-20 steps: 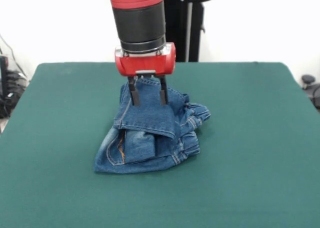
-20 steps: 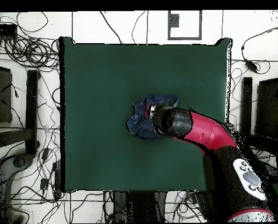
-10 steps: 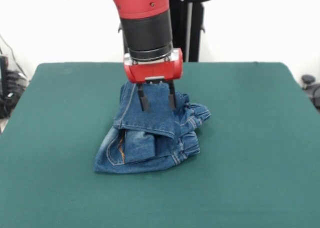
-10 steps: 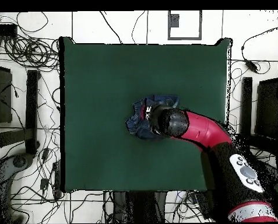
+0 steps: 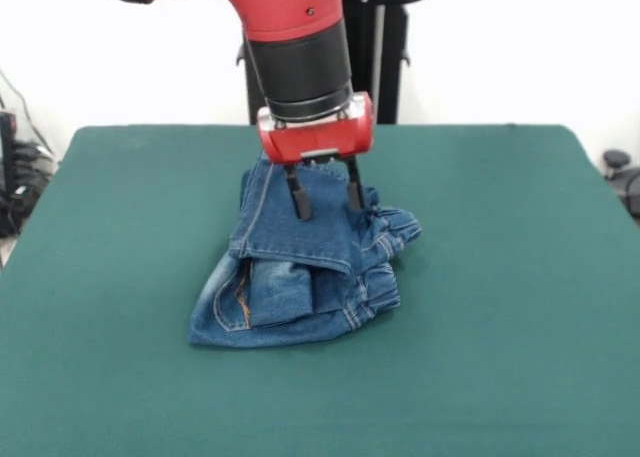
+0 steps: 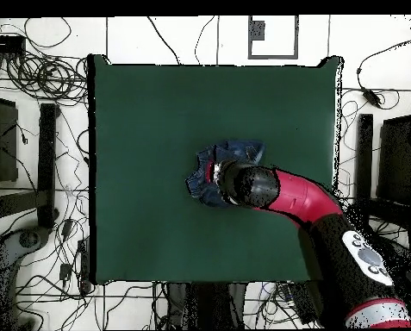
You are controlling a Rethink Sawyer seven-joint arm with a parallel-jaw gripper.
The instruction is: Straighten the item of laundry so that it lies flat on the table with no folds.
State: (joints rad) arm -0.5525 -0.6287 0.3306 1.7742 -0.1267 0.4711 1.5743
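Red arm (image 5: 270,2) with black wrist band, red head, black two-pronged claw (image 5: 327,203).

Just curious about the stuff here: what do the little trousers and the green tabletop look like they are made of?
The jeans look like blue denim: faded patches, orange-tan seams. The table seems topped with matte dark green felt-like cloth, with no shine; the material beneath is hidden.

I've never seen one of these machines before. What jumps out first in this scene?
First the thick red and black robot arm, reaching down over the middle of the big dark green felt table. Right under it lies a crumpled heap of small blue denim jeans, folded over on themselves, with orange-tan stitching showing. The arm's end effector has two dark fingers spread apart, standing in front of the top of the heap.
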